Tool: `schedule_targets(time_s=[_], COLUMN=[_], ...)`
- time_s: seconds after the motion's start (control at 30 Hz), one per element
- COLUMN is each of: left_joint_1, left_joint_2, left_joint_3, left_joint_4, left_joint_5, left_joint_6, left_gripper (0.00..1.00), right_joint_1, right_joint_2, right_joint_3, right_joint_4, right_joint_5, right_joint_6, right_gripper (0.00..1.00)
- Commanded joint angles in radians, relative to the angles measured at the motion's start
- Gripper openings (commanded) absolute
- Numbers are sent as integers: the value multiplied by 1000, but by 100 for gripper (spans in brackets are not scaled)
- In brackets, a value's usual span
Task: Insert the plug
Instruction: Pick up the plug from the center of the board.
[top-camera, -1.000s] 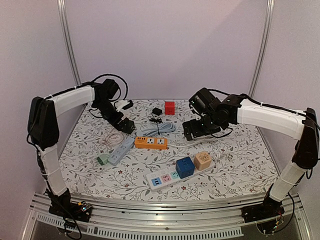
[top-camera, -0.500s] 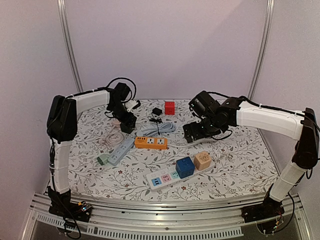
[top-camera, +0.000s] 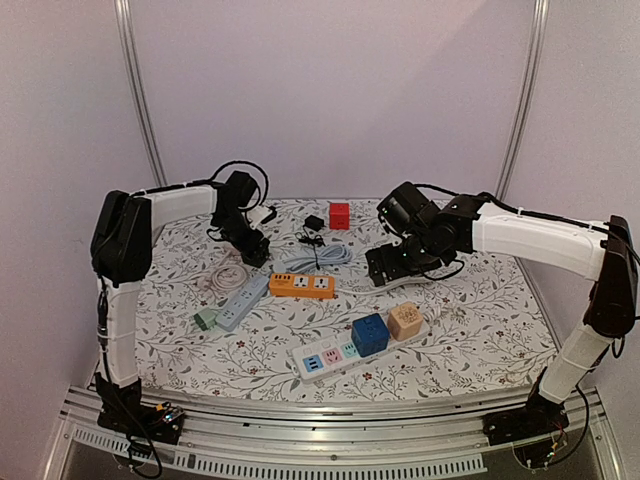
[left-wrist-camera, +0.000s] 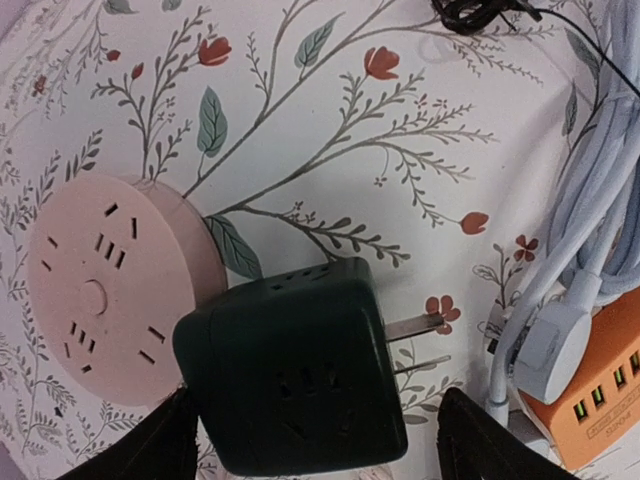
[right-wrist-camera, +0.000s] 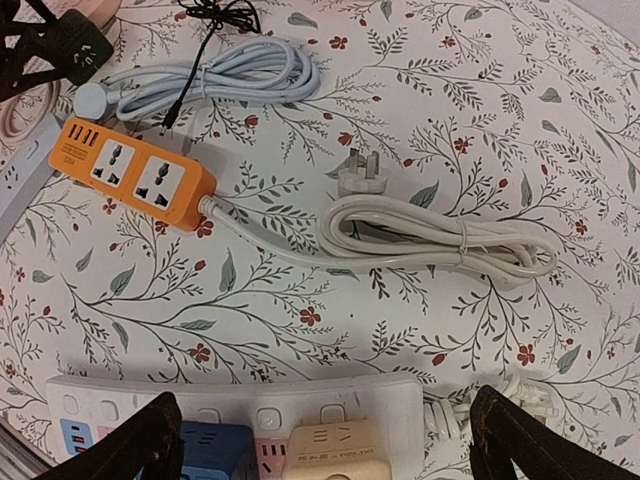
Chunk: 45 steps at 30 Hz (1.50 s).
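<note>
My left gripper (left-wrist-camera: 315, 440) (top-camera: 252, 248) is shut on a dark green cube plug (left-wrist-camera: 290, 370), held a little above the cloth. Its two prongs (left-wrist-camera: 420, 328) point right, towards the orange power strip (left-wrist-camera: 600, 390) (top-camera: 301, 285) (right-wrist-camera: 130, 172). The cube partly overlaps a pink round socket (left-wrist-camera: 100, 290) (top-camera: 230, 273) on its left. My right gripper (right-wrist-camera: 325, 440) (top-camera: 392, 262) is open and empty, hovering over a long white strip (right-wrist-camera: 240, 395) (top-camera: 335, 358). That strip carries a blue cube (top-camera: 369, 334) and a beige cube (top-camera: 405, 320).
A coiled white cable (right-wrist-camera: 440, 235) with a loose plug (right-wrist-camera: 355, 178) lies right of the orange strip. A pale blue cable bundle (right-wrist-camera: 220, 75) lies behind it. A grey strip (top-camera: 240, 303) with a green plug (top-camera: 205, 319) lies at front left. A red cube (top-camera: 340, 215) stands at the back.
My left arm's elbow has swung inward and back, while its gripper stayed by the pink socket, shifting slightly. The right arm has barely moved.
</note>
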Motion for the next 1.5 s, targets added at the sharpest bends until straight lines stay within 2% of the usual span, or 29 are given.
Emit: schedule_targets(time_s=[0.0,0.27,0.43,0.47,0.6,0.7,0.83,0.97,1.17,1.27,1.37,1.4,1.47], left_joint_1=[13,21,21,22,21,18,5,-30,-82,-127,-203,-233,-323], left_joint_2=[-6,34,47,46,21,-27,-131,-314,-524,-658,-859,-937,-1080], left_joint_3=[-24,8,15,16,3,-21,-49,-85,-33,-68,-191,-258,-417], left_joint_4=[8,17,29,30,28,37,44,55,-74,-71,41,97,283], left_joint_5=[2,24,55,62,95,108,80,-6,-110,-109,-42,-4,26], left_joint_6=[-16,-23,-4,0,30,62,122,239,411,539,737,854,1034], left_gripper=[81,74,61,56,21,0,0,0,0,0,0,0,0], right_joint_1=[-9,-10,-10,-10,-10,-10,-11,-14,-15,-15,-15,-15,-15], right_joint_2=[13,8,11,10,7,4,-9,-46,-130,-183,-231,-256,-291], right_joint_3=[6,-7,-9,-10,-14,-19,-13,7,41,47,43,38,18], right_joint_4=[8,9,9,9,9,9,8,7,47,85,124,140,181], right_joint_5=[-2,-3,-6,-5,-4,0,2,9,-39,-72,-90,-99,-128], right_joint_6=[-10,-8,-8,-8,-9,-8,-14,-32,-87,-115,-125,-128,-128], right_gripper=[99,99,99,99,99,99,99,99,99,99,99,98,97])
